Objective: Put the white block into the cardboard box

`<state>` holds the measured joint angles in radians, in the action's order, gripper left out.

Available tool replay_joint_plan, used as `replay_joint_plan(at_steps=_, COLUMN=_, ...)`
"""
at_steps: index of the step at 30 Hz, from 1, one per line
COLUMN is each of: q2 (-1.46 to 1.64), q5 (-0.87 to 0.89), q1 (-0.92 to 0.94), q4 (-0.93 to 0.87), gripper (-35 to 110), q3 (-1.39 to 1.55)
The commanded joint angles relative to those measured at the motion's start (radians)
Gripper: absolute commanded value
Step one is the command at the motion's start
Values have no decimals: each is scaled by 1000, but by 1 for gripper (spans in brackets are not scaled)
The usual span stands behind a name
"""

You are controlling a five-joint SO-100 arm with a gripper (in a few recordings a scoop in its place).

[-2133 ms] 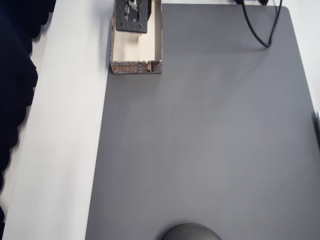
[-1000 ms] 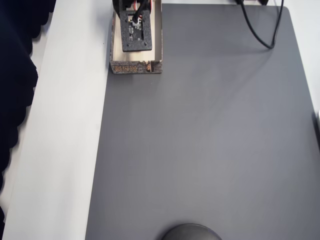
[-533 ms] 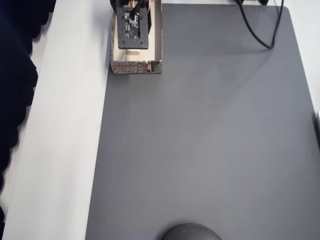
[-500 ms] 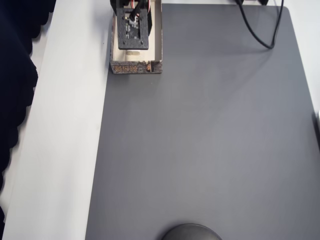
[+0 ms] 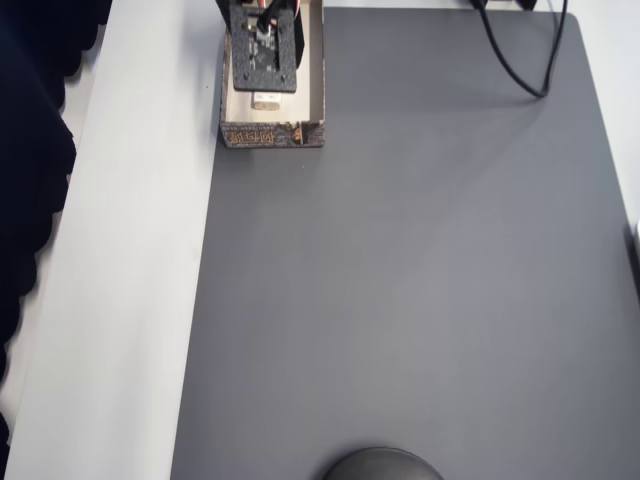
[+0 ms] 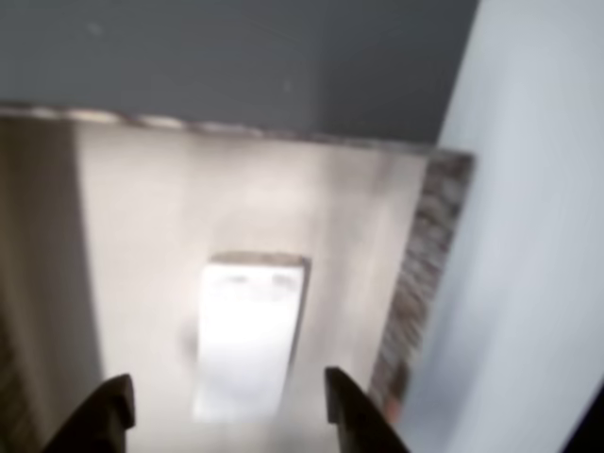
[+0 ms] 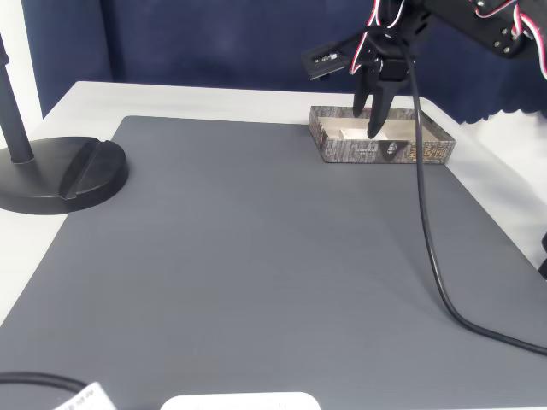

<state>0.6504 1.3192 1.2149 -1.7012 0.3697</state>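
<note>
Inside the cardboard box (image 6: 415, 283), the white block (image 6: 247, 340) lies below parted fingers (image 6: 354, 415).

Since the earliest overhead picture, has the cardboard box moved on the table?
No. The cardboard box sits at the same spot against the grey mat's left edge.

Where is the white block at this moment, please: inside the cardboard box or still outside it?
Inside. The white block lies flat on the cream floor of the cardboard box, between the open claw tips, untouched.

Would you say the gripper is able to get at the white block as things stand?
Probably yes: the gripper hangs open right over the block lying in the box, with nothing between them.
</note>
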Motion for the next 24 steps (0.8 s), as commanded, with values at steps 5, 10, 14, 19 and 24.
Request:
replay_joint_plan(at_steps=5, q2=451, q5=-141, q1=-63, q4=3, gripper=12, q3=391)
replay_joint_plan(at_steps=10, q2=678, q5=-281, q1=-123, q4=-2, gripper=2, q3=672)
replay_joint_plan(at_steps=14, q2=853, q5=-400, q1=-190, q4=0, gripper=-2, q3=884)
replay_joint_plan(at_steps=19, q2=1072, q5=-520, q1=-316, q4=0, gripper=-2, q3=1114)
replay_joint_plan(at_steps=24, q2=1285, q5=-704, q1=-529, q4=-8, gripper=-2, q3=1355)
